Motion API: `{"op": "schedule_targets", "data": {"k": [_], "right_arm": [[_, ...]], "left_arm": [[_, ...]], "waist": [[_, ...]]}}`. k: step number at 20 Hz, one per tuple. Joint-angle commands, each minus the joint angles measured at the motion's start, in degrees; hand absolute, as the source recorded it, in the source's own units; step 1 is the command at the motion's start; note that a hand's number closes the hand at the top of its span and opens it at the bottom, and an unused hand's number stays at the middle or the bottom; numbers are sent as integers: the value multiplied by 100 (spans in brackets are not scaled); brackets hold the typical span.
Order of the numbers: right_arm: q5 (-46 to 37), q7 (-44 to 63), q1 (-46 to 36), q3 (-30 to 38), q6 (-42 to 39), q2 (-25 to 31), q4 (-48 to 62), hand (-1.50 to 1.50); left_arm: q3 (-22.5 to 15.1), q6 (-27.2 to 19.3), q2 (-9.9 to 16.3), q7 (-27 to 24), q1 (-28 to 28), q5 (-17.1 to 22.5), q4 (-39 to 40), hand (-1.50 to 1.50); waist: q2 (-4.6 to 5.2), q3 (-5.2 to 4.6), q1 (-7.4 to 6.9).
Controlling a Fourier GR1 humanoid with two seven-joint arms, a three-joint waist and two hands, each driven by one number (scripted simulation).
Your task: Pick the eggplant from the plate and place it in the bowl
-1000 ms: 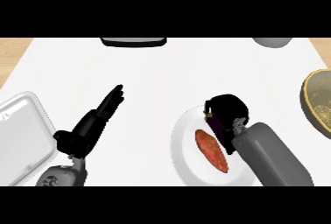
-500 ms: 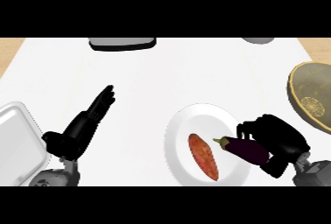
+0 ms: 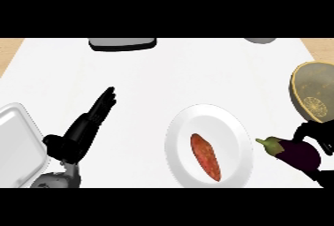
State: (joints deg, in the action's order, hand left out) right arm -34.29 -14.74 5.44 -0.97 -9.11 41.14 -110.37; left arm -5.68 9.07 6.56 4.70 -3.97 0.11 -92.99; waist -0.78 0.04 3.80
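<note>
Half-hidden right robot hand (image 3: 314,137) curls round eggplant (image 3: 295,152) beside plate (image 3: 229,128); left robot hand (image 3: 85,128) open; bowl (image 3: 313,95) cut off.

The middle of the tabletop (image 3: 183,75) lies bare, a wide lane from upper left to upper right of the frame. The plate (image 3: 225,121) fills the lower centre. At the right edge, the right hand (image 3: 312,132) with the eggplant (image 3: 295,152) sits just below the bowl (image 3: 310,86). The left hand (image 3: 91,119) and tray (image 3: 16,141) block the lower left.
</note>
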Motion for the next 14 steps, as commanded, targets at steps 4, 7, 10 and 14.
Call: {"op": "schedule_targets", "data": {"k": [4, 7, 10, 14], "right_arm": [[2258, 56, 523, 1887, -592, -58, -691, 150], [2663, 124, 278, 2535, -981, 134, -134, 150], [1866, -334, -186, 2458, -726, 251, 1034, 150], [1143, -475, -1000, 2238, -118, 281, 1891, 150]], "left_arm": [[41, 83, -29, 106, -283, 82, 140, 0], [-111, 90, -118, 47, -270, -48, 182, 0], [89, 293, 12, 73, -448, 135, 218, 0], [-309, 103, -196, -47, 7, -196, -155, 0]], "waist": [[45, -8, -149], [69, -5, -300], [87, -2, -389], [96, 0, -484]]}}
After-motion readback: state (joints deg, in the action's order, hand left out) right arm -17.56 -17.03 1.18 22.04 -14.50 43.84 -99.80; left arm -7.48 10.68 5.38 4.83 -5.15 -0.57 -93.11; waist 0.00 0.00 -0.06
